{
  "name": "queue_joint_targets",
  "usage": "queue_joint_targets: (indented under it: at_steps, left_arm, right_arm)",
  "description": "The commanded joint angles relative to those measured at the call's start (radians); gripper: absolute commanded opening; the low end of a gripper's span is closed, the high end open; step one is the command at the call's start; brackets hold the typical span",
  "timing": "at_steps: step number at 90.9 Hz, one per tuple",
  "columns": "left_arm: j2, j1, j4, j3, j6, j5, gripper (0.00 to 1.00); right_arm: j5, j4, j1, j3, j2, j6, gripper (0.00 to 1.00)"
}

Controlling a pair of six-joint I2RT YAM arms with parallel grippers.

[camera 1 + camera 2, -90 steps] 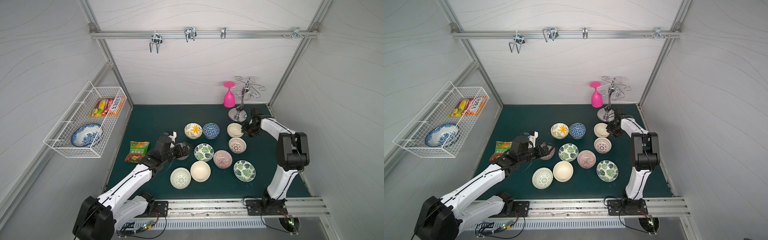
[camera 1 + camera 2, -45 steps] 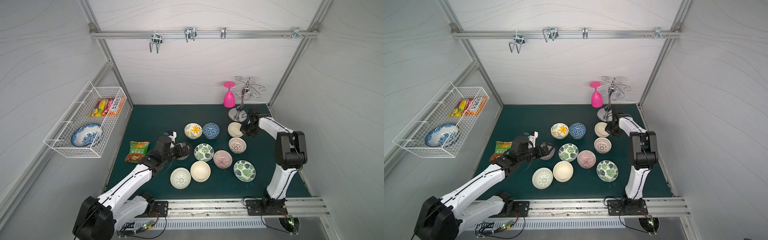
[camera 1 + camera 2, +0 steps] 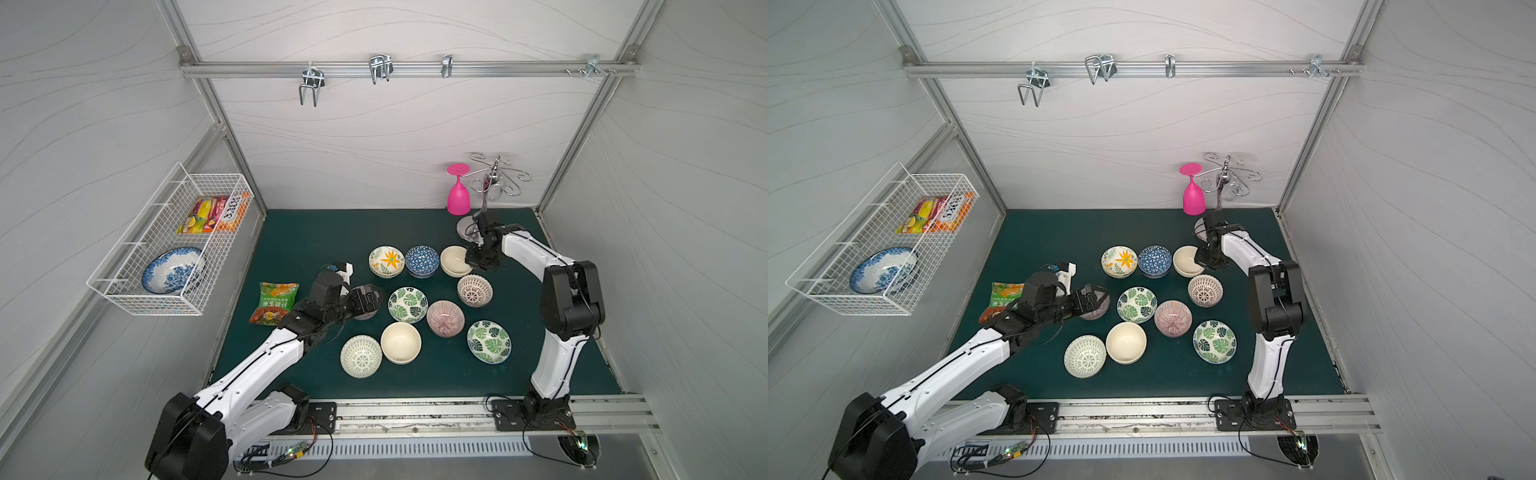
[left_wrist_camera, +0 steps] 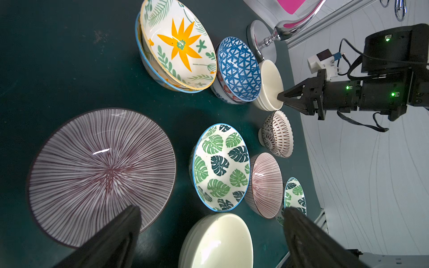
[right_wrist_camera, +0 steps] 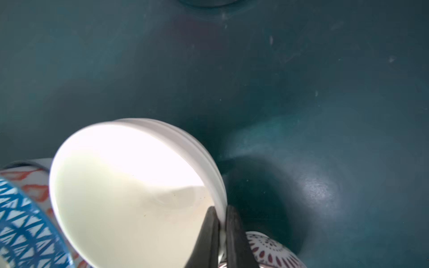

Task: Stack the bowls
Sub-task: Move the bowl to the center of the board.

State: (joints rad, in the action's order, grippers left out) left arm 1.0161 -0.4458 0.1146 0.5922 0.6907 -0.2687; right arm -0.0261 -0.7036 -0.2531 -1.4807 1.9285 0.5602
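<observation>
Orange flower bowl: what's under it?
The orange flower bowl sits nested in a blue-rimmed bowl; only that bowl's rim and side show. Its inside pattern, and any further bowl below, is covered.

From above, the left gripper (image 3: 373, 297) hides most of one striped bowl (image 3: 366, 317).

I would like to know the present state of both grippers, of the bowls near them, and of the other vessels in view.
left gripper: open, above the pink-striped bowl.
right gripper: shut on the rim of the cream bowl.
cream bowl: gripped at its rim.
pink-striped bowl: upright, not gripped.
orange-flower bowl: nested in another bowl.
blue-triangle bowl: nested in another bowl.
pink glass: upside down.
blue-and-white dish: lying in the wire basket.
</observation>
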Motion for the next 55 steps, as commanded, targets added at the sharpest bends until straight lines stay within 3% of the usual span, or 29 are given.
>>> queue_joint_targets:
  at_steps: [1,23,32,44,55]
  left_arm:
    - [-0.015,0.006,-0.020,0.023,0.003,0.010,1.00]
    - [-0.017,0.006,-0.021,0.021,0.001,0.009,1.00]
    - [-0.014,0.006,-0.022,0.022,0.001,0.010,1.00]
    - [-0.010,0.006,-0.020,0.026,-0.002,0.009,1.00]
    - [-0.014,0.006,-0.019,0.023,-0.003,0.012,1.00]
  right_arm:
    - [0.000,-0.017,0.001,-0.039,0.015,-0.003,0.00]
    - [0.006,-0.038,-0.002,-0.065,0.041,-0.009,0.03]
    - [0.007,-0.039,-0.006,-0.068,0.038,-0.016,0.15]
    - [0.022,-0.026,-0.011,-0.065,0.014,-0.017,0.44]
    - [0.009,-0.039,-0.014,-0.066,-0.037,-0.024,0.51]
